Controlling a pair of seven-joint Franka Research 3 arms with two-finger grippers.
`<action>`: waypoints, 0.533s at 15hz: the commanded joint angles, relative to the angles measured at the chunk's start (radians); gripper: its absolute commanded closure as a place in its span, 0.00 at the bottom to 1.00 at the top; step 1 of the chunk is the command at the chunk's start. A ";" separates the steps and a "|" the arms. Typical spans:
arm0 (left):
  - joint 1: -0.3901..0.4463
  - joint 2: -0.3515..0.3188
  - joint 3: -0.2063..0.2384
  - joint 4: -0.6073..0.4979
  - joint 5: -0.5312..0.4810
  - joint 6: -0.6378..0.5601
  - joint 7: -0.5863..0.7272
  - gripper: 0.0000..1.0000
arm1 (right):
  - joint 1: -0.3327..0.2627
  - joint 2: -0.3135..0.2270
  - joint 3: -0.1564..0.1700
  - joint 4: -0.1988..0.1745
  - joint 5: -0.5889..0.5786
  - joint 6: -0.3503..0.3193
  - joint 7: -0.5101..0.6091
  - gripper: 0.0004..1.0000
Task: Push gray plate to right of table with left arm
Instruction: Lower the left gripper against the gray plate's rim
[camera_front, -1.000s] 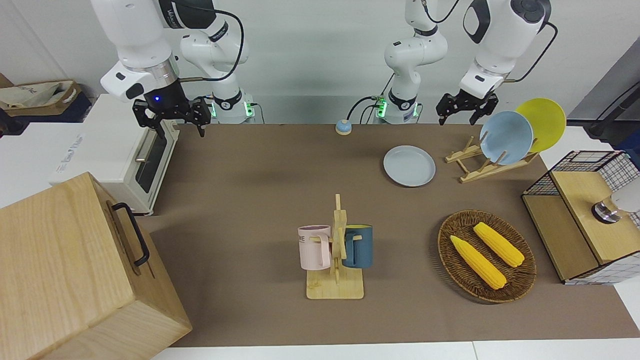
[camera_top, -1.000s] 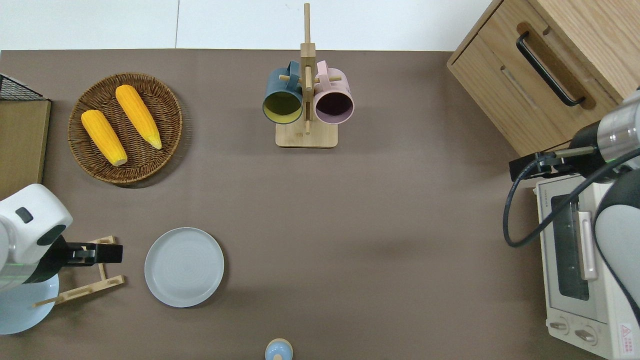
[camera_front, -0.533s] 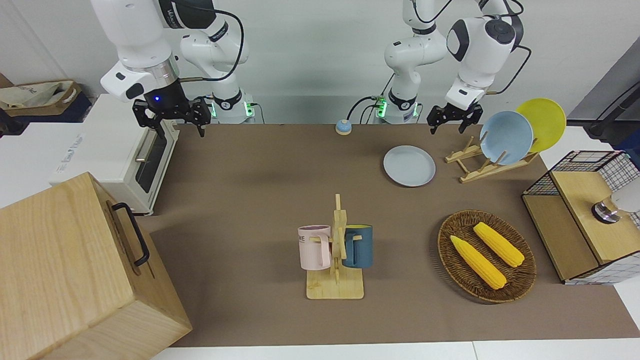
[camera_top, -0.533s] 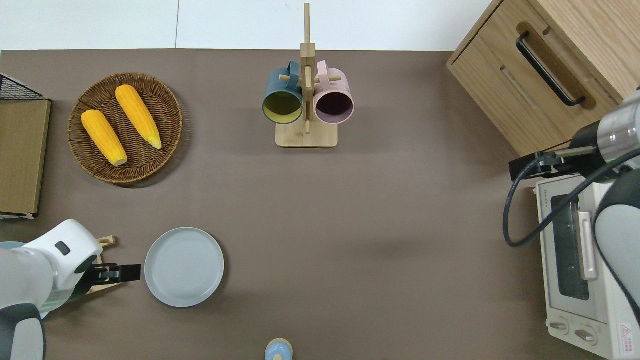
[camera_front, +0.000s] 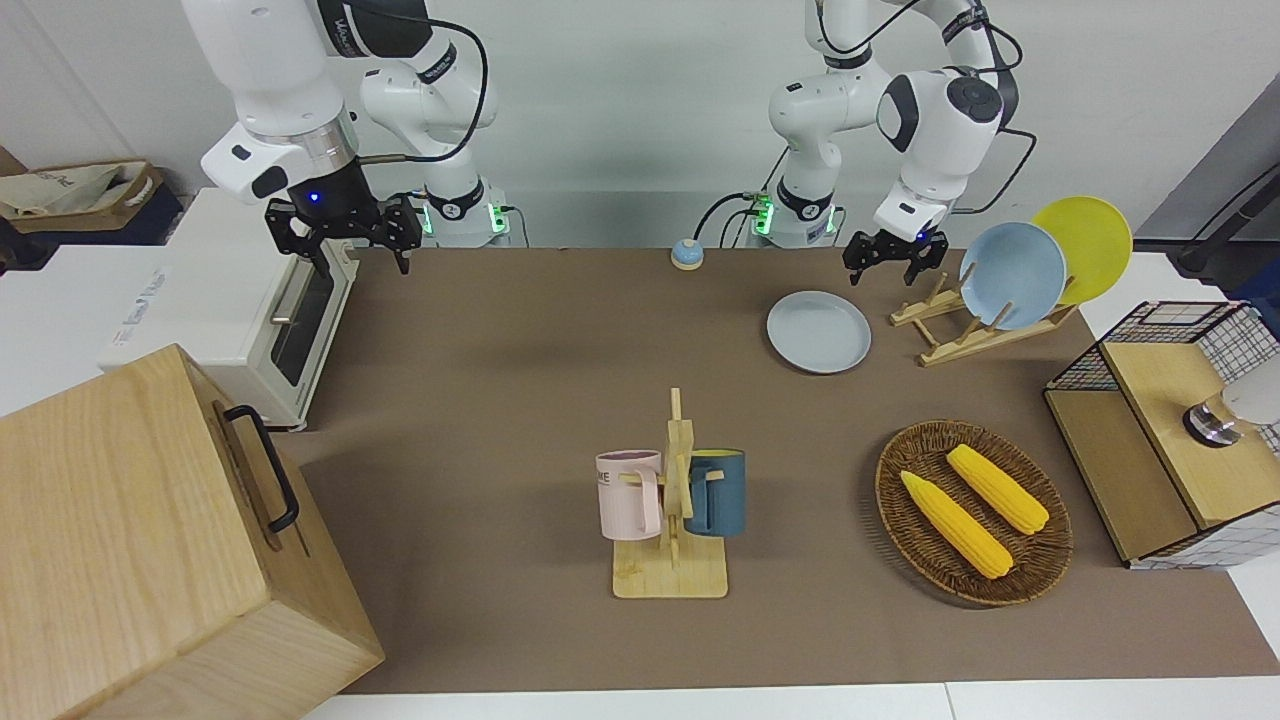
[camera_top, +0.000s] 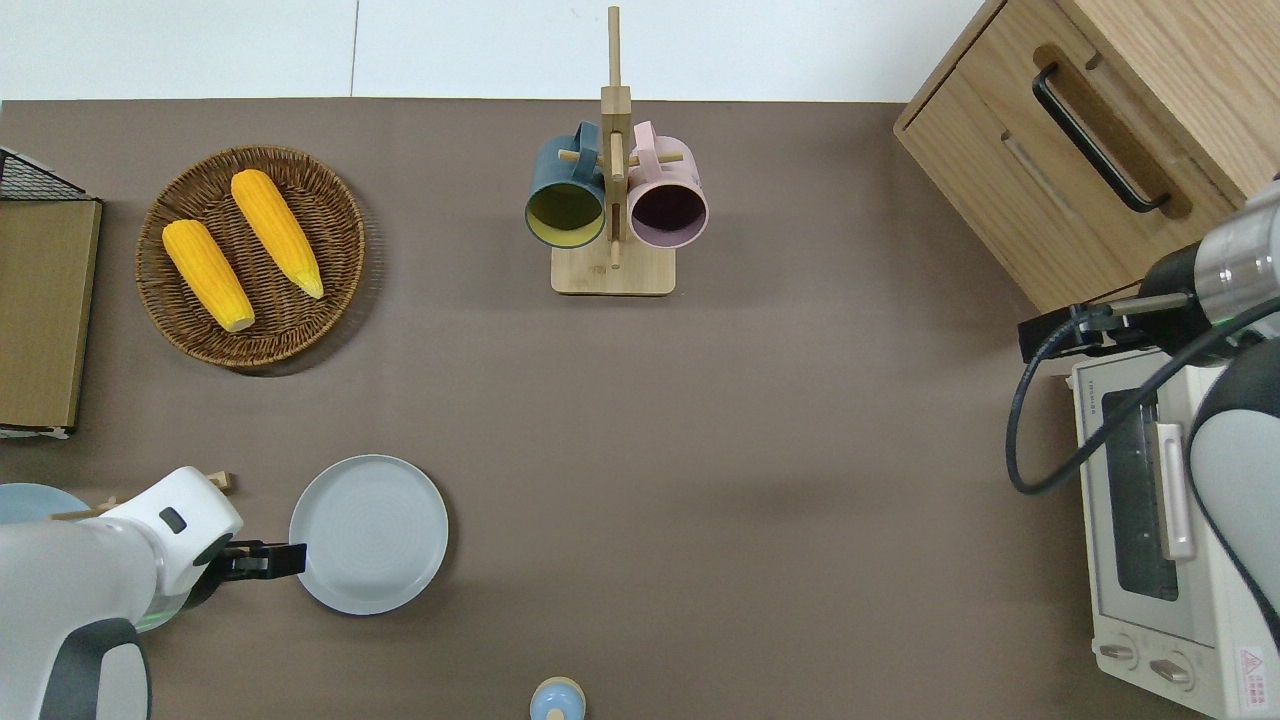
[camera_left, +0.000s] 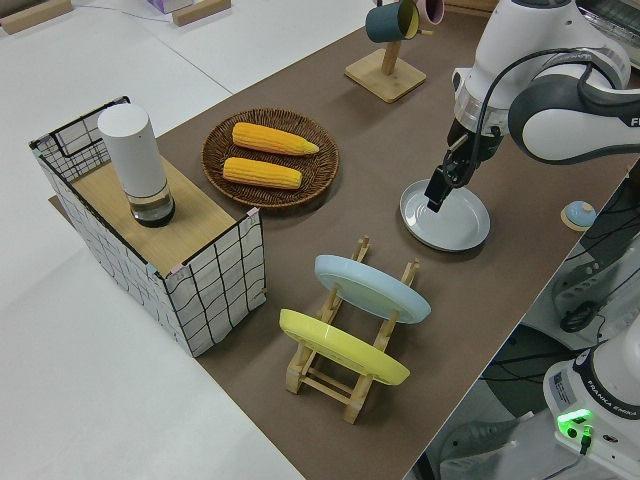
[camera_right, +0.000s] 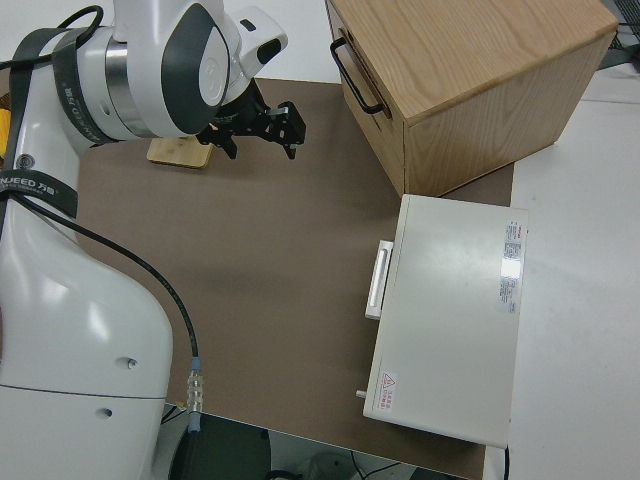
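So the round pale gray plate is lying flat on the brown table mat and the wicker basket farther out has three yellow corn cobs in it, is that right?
Not quite: the wicker basket holds two yellow corn cobs, not three, as the overhead view shows. The rest stands: the round pale gray plate lies flat on the brown table mat, and the basket sits farther from the robots than the plate.

Your left arm (camera_top: 90, 590) is bent low, its wrist turned down, and the left gripper (camera_top: 285, 560) points down at the table. Its fingers stand wide apart. Your right arm (camera_front: 290, 90) is parked.
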 joint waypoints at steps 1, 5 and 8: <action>-0.006 -0.009 -0.003 -0.058 -0.021 0.071 0.018 0.00 | -0.001 -0.006 0.000 0.001 0.007 -0.010 0.003 0.02; -0.022 0.022 -0.003 -0.095 -0.022 0.147 0.020 0.00 | -0.001 -0.006 0.000 0.001 0.007 -0.010 0.003 0.02; -0.023 0.042 -0.003 -0.111 -0.024 0.187 0.020 0.00 | -0.001 -0.006 0.000 0.001 0.007 -0.010 0.003 0.02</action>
